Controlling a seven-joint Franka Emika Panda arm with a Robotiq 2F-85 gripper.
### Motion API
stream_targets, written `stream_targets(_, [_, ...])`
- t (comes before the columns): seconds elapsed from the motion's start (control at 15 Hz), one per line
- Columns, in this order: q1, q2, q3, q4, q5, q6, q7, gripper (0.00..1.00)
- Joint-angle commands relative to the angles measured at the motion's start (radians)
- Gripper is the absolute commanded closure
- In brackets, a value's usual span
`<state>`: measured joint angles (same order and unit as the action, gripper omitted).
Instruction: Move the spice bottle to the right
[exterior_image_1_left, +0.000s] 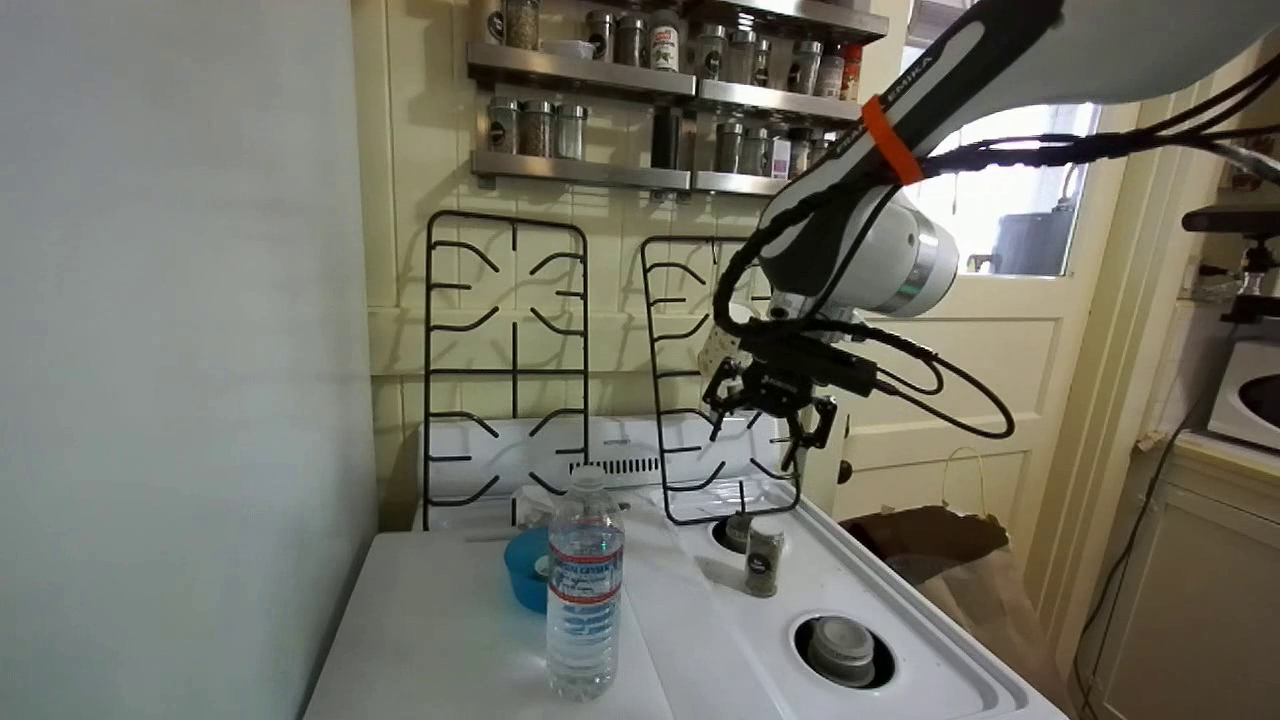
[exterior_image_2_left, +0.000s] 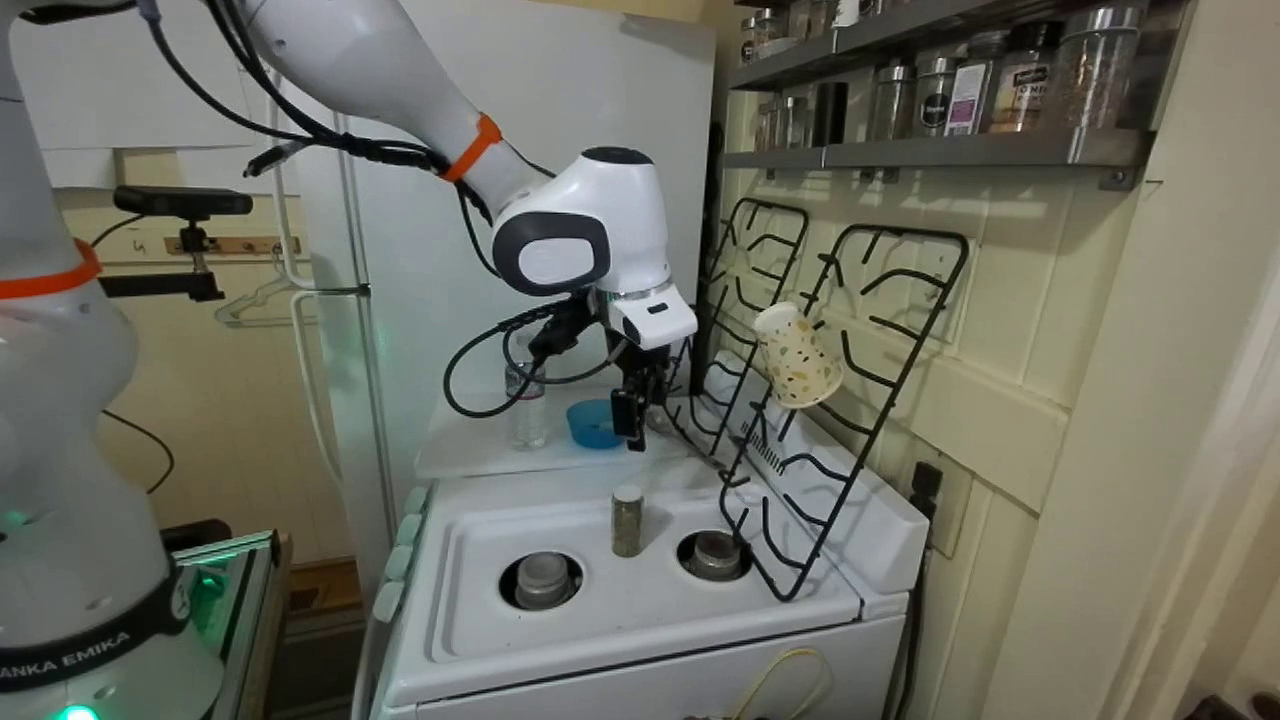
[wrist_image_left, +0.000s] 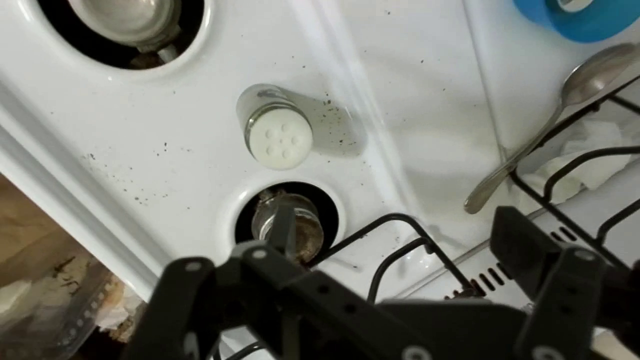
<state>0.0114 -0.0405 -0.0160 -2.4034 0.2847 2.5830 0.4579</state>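
The spice bottle is a small clear jar with greyish-brown contents and a white cap. It stands upright on the white stove top between two burners, in both exterior views (exterior_image_1_left: 763, 562) (exterior_image_2_left: 627, 524). In the wrist view its white cap (wrist_image_left: 281, 139) shows from above, left of centre. My gripper (exterior_image_1_left: 752, 446) hangs in the air above and behind the bottle, near the leaning grates, and also shows in an exterior view (exterior_image_2_left: 632, 428). In the wrist view its two fingers (wrist_image_left: 397, 220) are wide apart with nothing between them. The bottle is apart from the fingers.
A tall water bottle (exterior_image_1_left: 585, 600) stands near a blue bowl (exterior_image_1_left: 526, 568). Black grates (exterior_image_1_left: 587, 350) (exterior_image_2_left: 880, 430) lean on the back wall, with a speckled cup (exterior_image_2_left: 797, 358) on one. A spoon (wrist_image_left: 545, 122) lies near the bowl. Burners (exterior_image_1_left: 842, 650) (exterior_image_2_left: 715, 555) flank the bottle.
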Motion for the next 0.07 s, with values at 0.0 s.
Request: stream_targets(0.0, [-0.007, -0.014, 0.009, -0.005, 0.0, -0.003, -0.008, 0.0])
